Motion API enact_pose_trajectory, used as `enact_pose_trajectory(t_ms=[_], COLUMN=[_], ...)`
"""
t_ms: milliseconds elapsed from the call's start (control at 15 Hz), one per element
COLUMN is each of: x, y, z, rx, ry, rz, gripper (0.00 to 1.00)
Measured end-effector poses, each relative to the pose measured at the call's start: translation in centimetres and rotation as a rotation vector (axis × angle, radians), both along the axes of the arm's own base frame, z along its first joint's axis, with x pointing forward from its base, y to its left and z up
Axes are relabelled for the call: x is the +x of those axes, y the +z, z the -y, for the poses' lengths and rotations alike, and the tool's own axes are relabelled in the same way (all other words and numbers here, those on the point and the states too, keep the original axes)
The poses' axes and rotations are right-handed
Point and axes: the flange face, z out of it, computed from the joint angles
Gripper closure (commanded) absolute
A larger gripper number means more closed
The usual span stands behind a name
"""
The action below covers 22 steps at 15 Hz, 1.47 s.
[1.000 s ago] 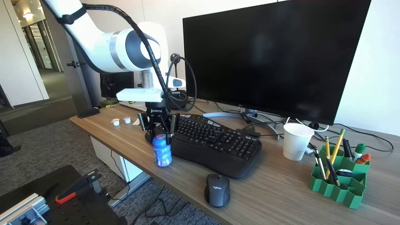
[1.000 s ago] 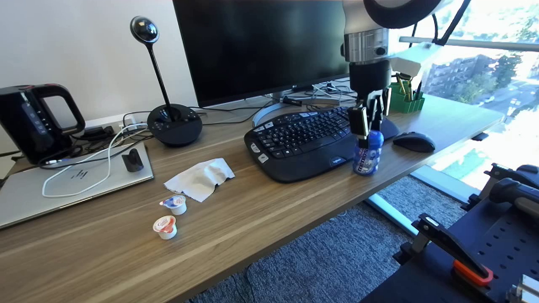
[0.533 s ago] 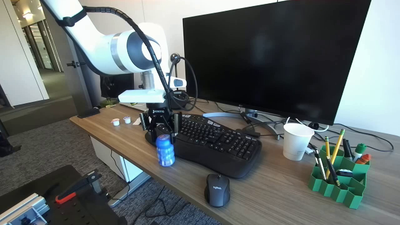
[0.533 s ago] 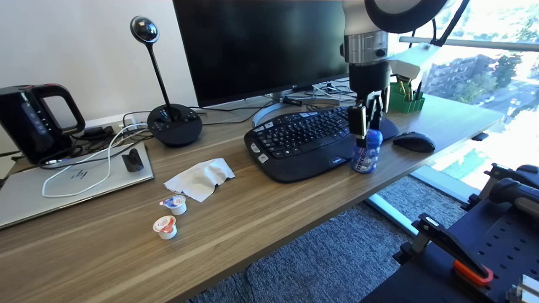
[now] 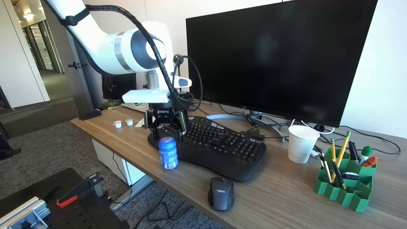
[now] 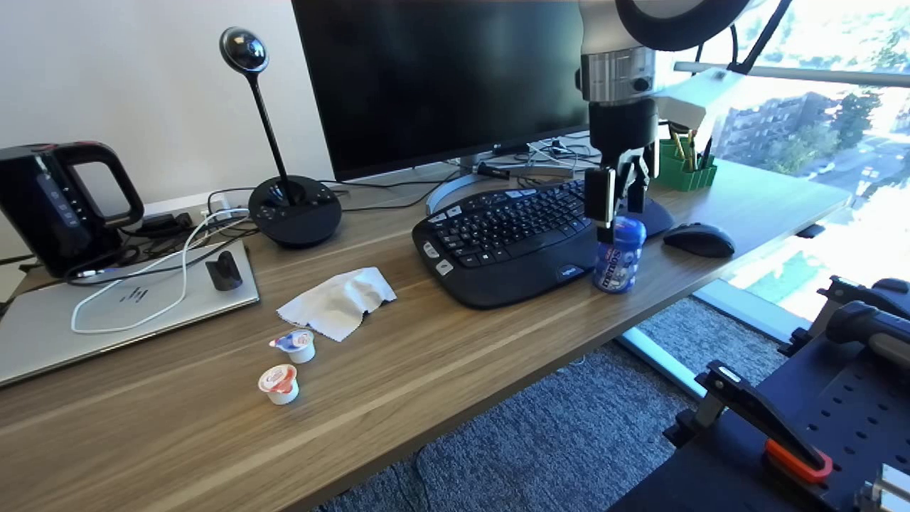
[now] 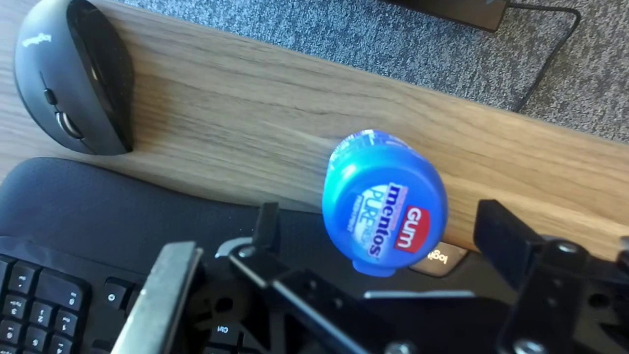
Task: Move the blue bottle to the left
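Note:
The blue bottle [image 5: 169, 156] stands upright on the desk, close to the front edge and just in front of the black keyboard. My gripper [image 5: 168, 136] is over it, jaws wide apart. In the wrist view the bottle's blue lid [image 7: 385, 211], printed with "mentos" and "GUM", shows between the fingertips, with a gap on either side. An exterior view shows the bottle [image 6: 617, 269] with its label facing out, one finger [image 6: 605, 213] overlapping the lid's edge from that angle. Nothing is gripped.
The keyboard [image 5: 219, 143] lies right behind the bottle, with a mouse [image 5: 221, 194] to one side. A white cup [image 5: 302, 144] and a green pen holder [image 5: 356, 190] stand farther off. Two creamer cups [image 6: 281, 384] and a napkin [image 6: 338, 302] lie along the desk. A monitor [image 5: 270, 63] stands behind.
The jaws have spread apart and let go of the bottle, and the gripper has risen slightly. The bottle has shifted a little since one second ago and kept its place over the last half second.

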Motion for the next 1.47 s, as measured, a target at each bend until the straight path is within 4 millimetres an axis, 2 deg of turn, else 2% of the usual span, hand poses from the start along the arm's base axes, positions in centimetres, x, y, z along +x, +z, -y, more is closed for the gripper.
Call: enact_pose_trajectory(t_ms=[267,733,1067,1467], x=[1.0,1.5,1.4,0.6], y=[1.8,7.9,11.9,14.3], z=[1.9,7.7,11.0,15.5], rx=[-0.006,0.005,0.016,0.021], ry=[-0.071,-0.229,-0.288,-0.321], rz=[0.018,0.007,0.009,0.027], gripper=[0.0,0.0,0.0,0.0])
